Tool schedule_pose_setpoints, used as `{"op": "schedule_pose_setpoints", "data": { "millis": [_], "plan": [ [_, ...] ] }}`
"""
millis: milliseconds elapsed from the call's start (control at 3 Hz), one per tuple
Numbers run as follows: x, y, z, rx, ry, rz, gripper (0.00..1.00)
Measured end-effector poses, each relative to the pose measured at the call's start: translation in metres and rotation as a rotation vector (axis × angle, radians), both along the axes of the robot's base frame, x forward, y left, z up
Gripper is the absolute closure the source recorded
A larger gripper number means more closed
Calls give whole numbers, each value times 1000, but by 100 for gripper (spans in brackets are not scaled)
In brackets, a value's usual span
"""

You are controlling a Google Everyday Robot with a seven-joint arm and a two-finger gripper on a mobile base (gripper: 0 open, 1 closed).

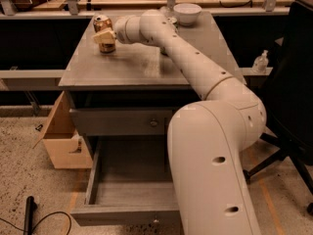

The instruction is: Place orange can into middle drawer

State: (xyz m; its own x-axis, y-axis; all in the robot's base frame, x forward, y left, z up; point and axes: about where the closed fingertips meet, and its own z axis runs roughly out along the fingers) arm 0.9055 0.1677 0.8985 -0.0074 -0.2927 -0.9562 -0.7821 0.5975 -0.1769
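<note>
We see the orange can standing upright on the grey worktop, near its back left corner. The pincer is at the can, reaching in from the right at about mid-height. Its pale tan tip crosses in front of the can's side, so the silver top shows above it and the copper base below. Whether the pincer is apart or clamped on the can we cannot tell, because the overlap hides the far side.

The white arm runs from the pincer diagonally across the worktop, down and to the right, to the robot's bulky white body, which fills the lower right of the view.

Under the worktop, the upper drawer front is closed, its round metal knob just beside the edge of the robot's body. Beneath it the middle drawer is pulled out toward us, and the robot's body covers its right part. The can is well apart from this drawer, up on the worktop.

A white bowl sits at the back of the worktop, to the right of the arm's wrist. On the speckled floor left of the cabinet is an open cardboard box, and a black cord lies in the lower left corner. A small clear bottle stands on a ledge to the right — beyond it, a dark chair.
</note>
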Motion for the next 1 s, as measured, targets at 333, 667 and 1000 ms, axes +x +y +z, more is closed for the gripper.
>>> {"op": "schedule_pose_setpoints", "data": {
  "millis": [333, 667, 1000],
  "plan": [
    [8, 6, -2, 2, 1, 7, 49],
    [-6, -5, 7, 28, 21, 30, 74],
    [-44, -40, 41, 68, 30, 29, 96]
  ]
}}
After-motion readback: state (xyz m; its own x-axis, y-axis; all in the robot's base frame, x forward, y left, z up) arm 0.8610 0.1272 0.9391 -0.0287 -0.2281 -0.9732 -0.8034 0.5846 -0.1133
